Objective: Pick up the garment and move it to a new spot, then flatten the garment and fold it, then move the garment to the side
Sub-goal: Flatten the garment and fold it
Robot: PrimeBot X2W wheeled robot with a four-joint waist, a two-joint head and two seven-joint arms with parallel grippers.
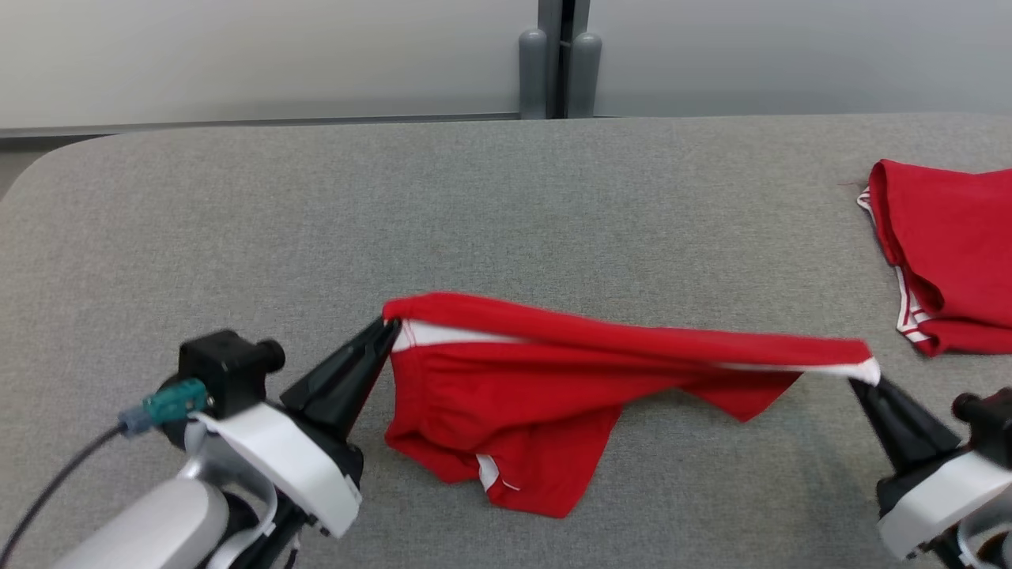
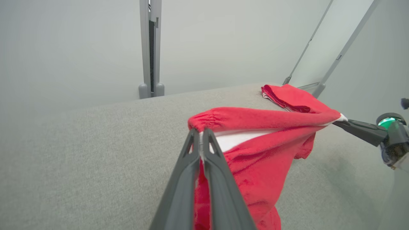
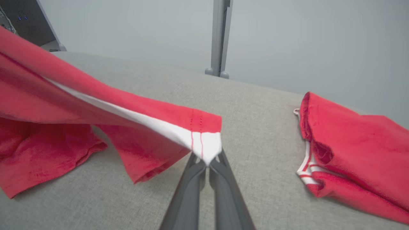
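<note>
Two grippers hold one red garment (image 1: 538,387) stretched between them over the grey table (image 1: 474,205). The table's far edge runs along the wall, with a rounded corner at far left. There is lots of bare surface behind and left of the garment. A grey post (image 1: 560,71) stands behind the far edge, about mid.

On the left gripper (image 1: 387,324) the jaws are closed on the waistband end, white lining showing right at the tips. On the right gripper (image 1: 860,381) the jaws are pinched on the opposite white-tipped corner. The top edge is taut in a line between both tips and lifted off the table. The rest hangs down: the lower part is crumpled on the table nearer the left gripper, and a flap dangles toward the right.

A second garment (image 1: 949,261), red with white trim and looking folded, lies at far right. It is apart from the held one, so there is less room on that side.
</note>
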